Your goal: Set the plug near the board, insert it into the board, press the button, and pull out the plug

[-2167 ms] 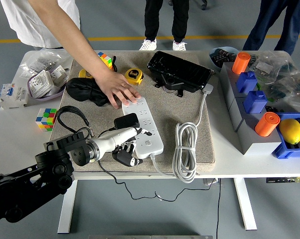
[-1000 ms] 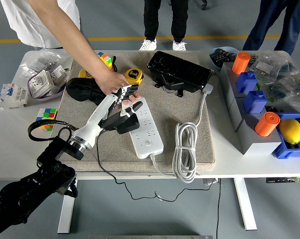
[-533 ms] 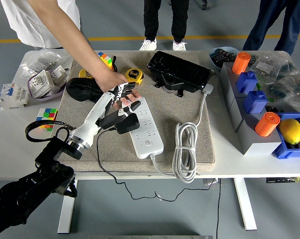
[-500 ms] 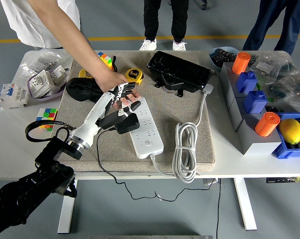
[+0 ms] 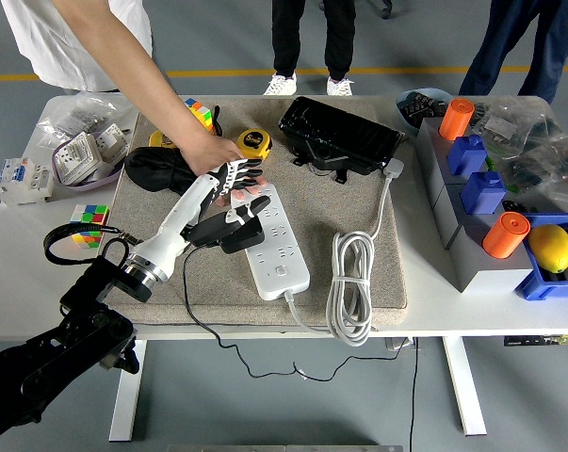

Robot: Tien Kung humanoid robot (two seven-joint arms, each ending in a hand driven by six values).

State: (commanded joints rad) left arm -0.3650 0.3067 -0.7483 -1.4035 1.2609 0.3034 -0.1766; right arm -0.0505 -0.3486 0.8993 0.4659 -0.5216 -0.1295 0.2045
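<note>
We found the black plug [image 5: 238, 234] sitting at the left edge of the white power board [image 5: 276, 242], near its middle, on the beige mat [image 5: 359, 202] that covered the worktop [image 5: 20, 245]. Our left hand [image 5: 229, 193] reached in over the board's far end with its fingers [image 5: 246, 169] stretched out and its thumb down against the plug; we could not tell whether it truly gripped it. A person's hand [image 5: 218, 153] held the board's far end, beneath our fingers. The board's white cable [image 5: 352, 282] lay coiled to the right.
</note>
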